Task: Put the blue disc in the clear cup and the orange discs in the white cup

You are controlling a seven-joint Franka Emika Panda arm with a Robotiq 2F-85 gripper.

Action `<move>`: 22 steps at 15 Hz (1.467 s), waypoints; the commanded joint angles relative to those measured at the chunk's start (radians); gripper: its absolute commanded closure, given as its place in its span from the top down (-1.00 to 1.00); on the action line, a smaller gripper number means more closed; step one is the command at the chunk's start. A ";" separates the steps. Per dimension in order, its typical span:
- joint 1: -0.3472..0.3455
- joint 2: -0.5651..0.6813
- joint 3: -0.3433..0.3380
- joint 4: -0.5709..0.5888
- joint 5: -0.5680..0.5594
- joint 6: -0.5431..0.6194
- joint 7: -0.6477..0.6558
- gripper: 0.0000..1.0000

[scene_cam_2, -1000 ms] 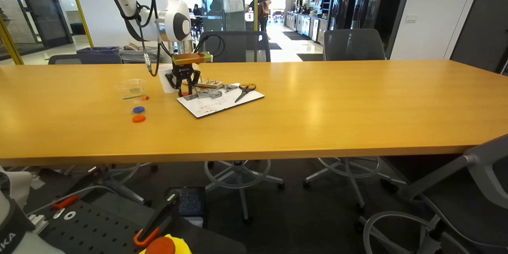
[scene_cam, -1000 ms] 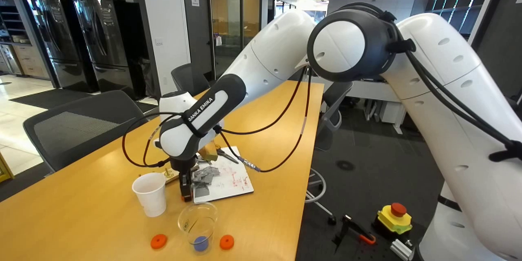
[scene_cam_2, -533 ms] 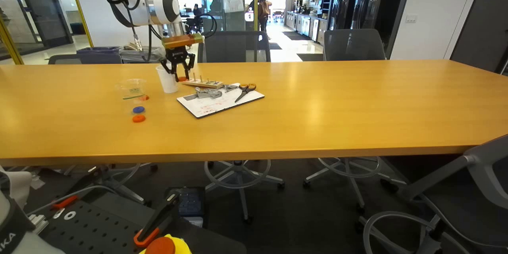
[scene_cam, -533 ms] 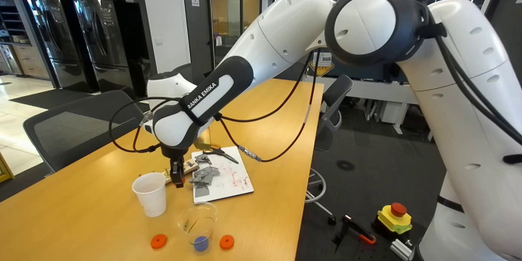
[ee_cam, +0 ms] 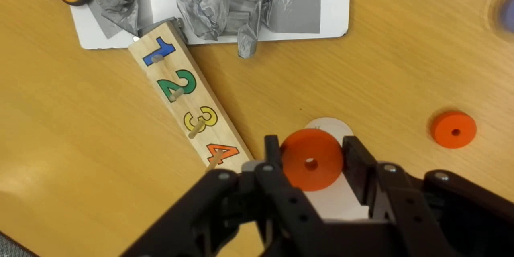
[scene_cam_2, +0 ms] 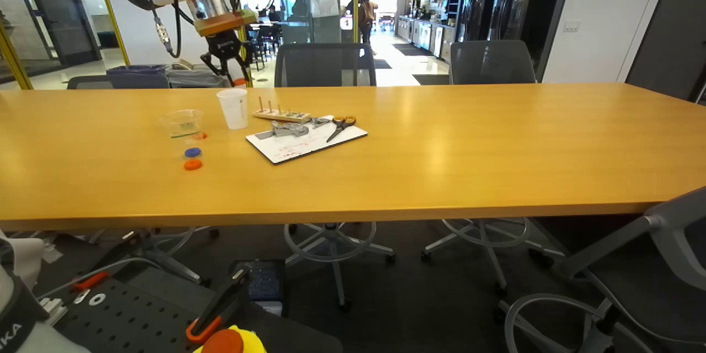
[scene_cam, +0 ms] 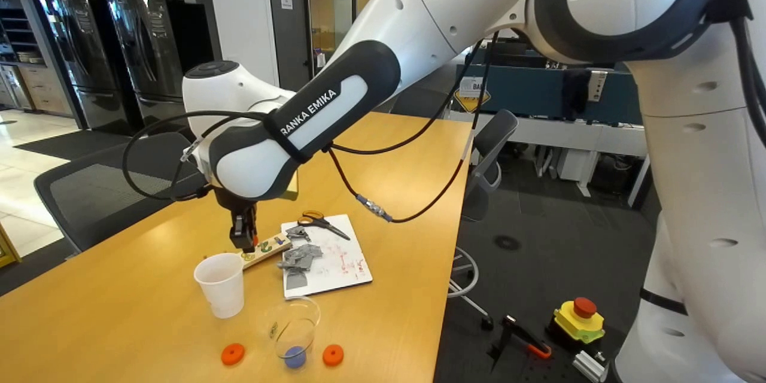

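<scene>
Now holding an orange disc (ee_cam: 299, 150) higher than a sec ago, nr white cup (scene_cam: 219, 292)
Clamped on it w/ gripper (ee_cam: 311, 148), so prob lining up the drop. Leaves 2 orange discs (scene_cam: 233, 355) on table (scene_cam: 143, 317), w/ blue disc (scene_cam: 295, 358) prob in clear cup (scene_cam: 297, 328).

Wooden peg strip (ee_cam: 196, 98) has 1, 2, 3, 4 on it. Arm (scene_cam: 443, 12) says "RANKA EMIKA", a sign (scene_cam: 470, 84) behind it shows "BA", and the red scribble (scene_cam: 352, 263) on the whiteboard (scene_cam: 329, 269) is illegible tbh.
</scene>
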 commanded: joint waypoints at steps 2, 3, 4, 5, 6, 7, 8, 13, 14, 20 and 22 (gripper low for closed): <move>0.025 -0.016 0.012 0.010 -0.002 -0.013 0.039 -0.56; 0.026 -0.008 0.018 0.020 0.007 -0.016 0.035 -0.56; 0.025 -0.001 0.023 0.027 0.013 -0.015 0.029 -0.57; 0.026 0.006 0.026 0.032 0.015 -0.010 0.027 -0.57; 0.027 0.012 0.027 0.037 0.016 -0.010 0.026 -0.57; 0.026 0.020 0.030 0.043 0.018 -0.008 0.022 -0.57; 0.026 0.028 0.031 0.050 0.019 -0.007 0.020 -0.57; 0.023 0.071 0.035 0.092 0.032 -0.006 0.006 -0.58; 0.022 0.081 0.036 0.103 0.036 -0.007 0.004 -0.58; 0.023 0.127 0.035 0.158 0.063 -0.024 0.008 0.00; 0.024 0.130 0.034 0.161 0.074 -0.040 0.014 0.51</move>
